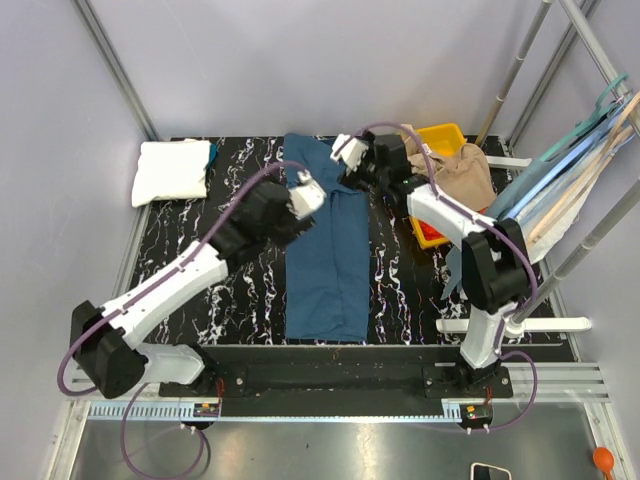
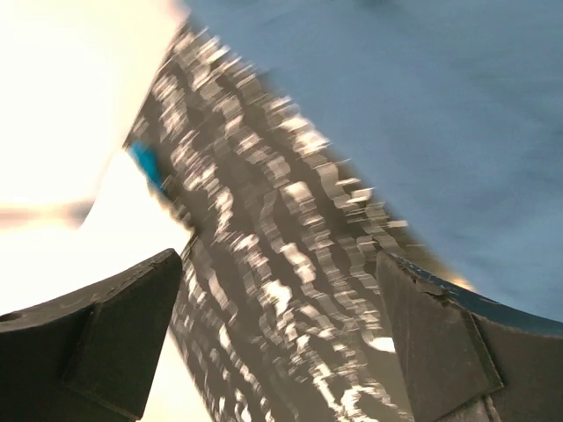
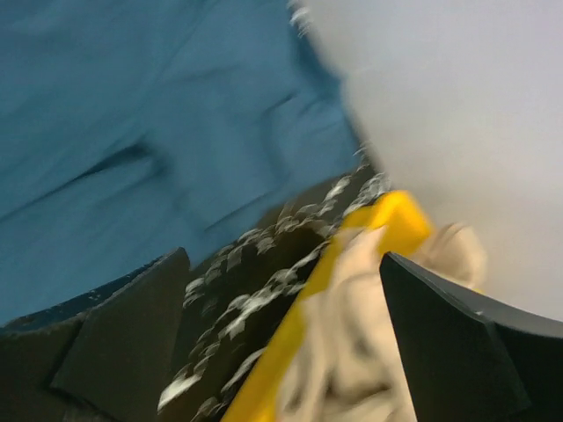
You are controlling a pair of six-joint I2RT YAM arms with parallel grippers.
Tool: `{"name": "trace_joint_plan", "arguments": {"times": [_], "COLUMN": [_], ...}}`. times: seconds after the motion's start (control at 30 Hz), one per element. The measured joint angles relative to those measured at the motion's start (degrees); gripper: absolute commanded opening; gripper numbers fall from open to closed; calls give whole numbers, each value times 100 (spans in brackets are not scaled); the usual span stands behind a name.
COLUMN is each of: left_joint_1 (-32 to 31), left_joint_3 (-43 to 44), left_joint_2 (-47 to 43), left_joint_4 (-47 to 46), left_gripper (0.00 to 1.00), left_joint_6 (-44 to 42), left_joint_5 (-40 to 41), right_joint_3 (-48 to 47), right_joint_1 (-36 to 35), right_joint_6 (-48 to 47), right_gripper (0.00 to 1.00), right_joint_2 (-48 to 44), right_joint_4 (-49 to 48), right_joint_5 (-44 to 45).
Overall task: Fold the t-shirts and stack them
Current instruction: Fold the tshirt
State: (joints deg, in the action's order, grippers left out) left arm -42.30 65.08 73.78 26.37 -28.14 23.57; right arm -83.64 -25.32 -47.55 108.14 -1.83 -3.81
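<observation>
Teal tee (image 1: 325,265) lies mid-table, white tee (image 1: 172,170) at far-left corner. Left gripper (image 2: 277,264) and right gripper (image 3: 283,259): fingers spread, holding nothing.

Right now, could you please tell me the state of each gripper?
Left gripper: open, holding nothing.
Right gripper: open, holding nothing.

The long dark teal-blue cloth t-shirt (image 1: 325,250) is seen to be plain and unpatterned, as is the folded white cloth t-shirt (image 1: 172,172). The black tabletop (image 1: 240,290) is veined with white marbling. A crumpled tan cloth tee (image 1: 468,172) is framed by a bright yellow plastic bin (image 1: 443,133). The thin clothes hangers (image 1: 545,170) are coloured pale blue and beige.
</observation>
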Motion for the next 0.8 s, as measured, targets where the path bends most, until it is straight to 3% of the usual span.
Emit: {"name": "trace_joint_plan", "arguments": {"times": [0.27,0.4,0.57,0.8], "left_joint_1": [1766,2350,2485,2341], "left_joint_3": [-492,-750,-748,-1086], "left_joint_2": [-256,-258,-304,-461], "left_joint_4": [-501,-474,26,1032], "left_gripper": [99,99,99,99], "left_joint_6": [-50,-107,-140,-208], "left_joint_5": [-350,-905,-1808,-3132], "right_joint_3": [1915,2240,2374,3274], "right_joint_1": [-1228,-1270,-1215,-1215], "right_joint_6": [535,669,800,1029], "right_gripper": [100,94,93,90], "right_joint_2": [-1784,-2588,-2889,-3032], "right_joint_4": [1788,2275,2503,2946], "right_joint_5": [391,323,227,-273]}}
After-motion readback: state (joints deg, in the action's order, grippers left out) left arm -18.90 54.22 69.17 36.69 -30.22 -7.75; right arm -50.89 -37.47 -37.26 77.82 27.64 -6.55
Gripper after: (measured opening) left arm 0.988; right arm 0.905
